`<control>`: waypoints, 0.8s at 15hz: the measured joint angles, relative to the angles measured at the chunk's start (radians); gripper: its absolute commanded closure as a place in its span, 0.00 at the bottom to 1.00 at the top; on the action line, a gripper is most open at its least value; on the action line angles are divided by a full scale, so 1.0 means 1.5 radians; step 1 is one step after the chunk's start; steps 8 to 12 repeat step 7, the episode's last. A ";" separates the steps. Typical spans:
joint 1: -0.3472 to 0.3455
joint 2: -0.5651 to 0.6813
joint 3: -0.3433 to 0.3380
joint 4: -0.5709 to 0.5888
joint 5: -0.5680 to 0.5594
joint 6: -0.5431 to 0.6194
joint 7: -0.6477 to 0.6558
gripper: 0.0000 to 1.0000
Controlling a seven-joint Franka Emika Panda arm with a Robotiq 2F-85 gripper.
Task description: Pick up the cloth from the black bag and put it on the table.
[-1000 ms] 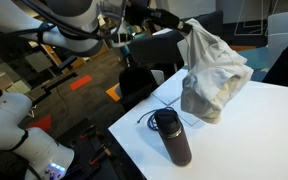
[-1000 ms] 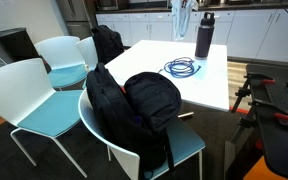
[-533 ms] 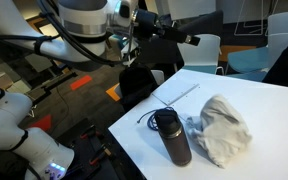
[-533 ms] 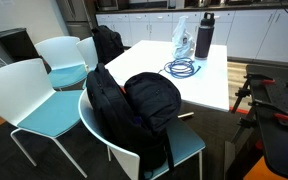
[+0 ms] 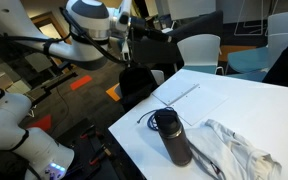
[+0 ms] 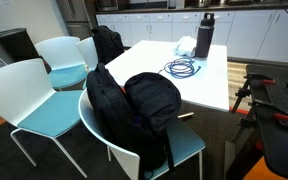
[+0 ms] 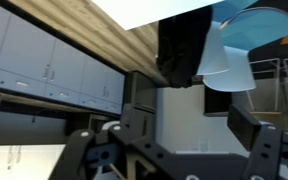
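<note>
The pale cloth (image 5: 239,155) lies crumpled on the white table (image 5: 224,100), right of a dark bottle (image 5: 174,137). In an exterior view the cloth (image 6: 187,45) shows as a small heap beside the bottle (image 6: 204,35). A black bag (image 5: 134,80) sits on a chair off the table's far corner, and this bag (image 6: 108,45) also appears in an exterior view. My gripper (image 5: 156,28) hangs high above that corner, well clear of the cloth. In the wrist view my gripper (image 7: 189,115) stands open with nothing between its fingers (image 7: 246,125).
A coiled blue cable (image 6: 182,68) lies on the table near the bottle. Another black backpack (image 6: 134,105) fills a teal chair (image 6: 44,115) at the near side. More chairs (image 5: 199,50) ring the table, and cabinets line the back wall.
The gripper opened and let go of the cloth, which fell from above the table and spread out beside the bottle. The arm moved sideways and slightly down.
</note>
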 measured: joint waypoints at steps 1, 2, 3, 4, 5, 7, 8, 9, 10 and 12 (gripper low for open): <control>0.003 0.000 0.009 -0.012 0.020 0.033 -0.014 0.00; 0.006 0.000 0.016 -0.025 0.038 0.065 -0.023 0.00; 0.008 0.000 0.025 -0.038 0.050 0.099 -0.025 0.00; 0.021 0.000 0.022 -0.057 0.087 0.130 -0.047 0.00; 0.032 0.002 0.024 -0.075 0.100 0.157 -0.058 0.00; 0.034 0.008 0.048 -0.100 0.062 0.193 -0.010 0.00; 0.034 0.008 0.048 -0.100 0.062 0.193 -0.010 0.00; 0.034 0.008 0.048 -0.100 0.062 0.193 -0.010 0.00; 0.034 0.008 0.048 -0.100 0.062 0.193 -0.010 0.00; 0.034 0.008 0.048 -0.100 0.062 0.193 -0.010 0.00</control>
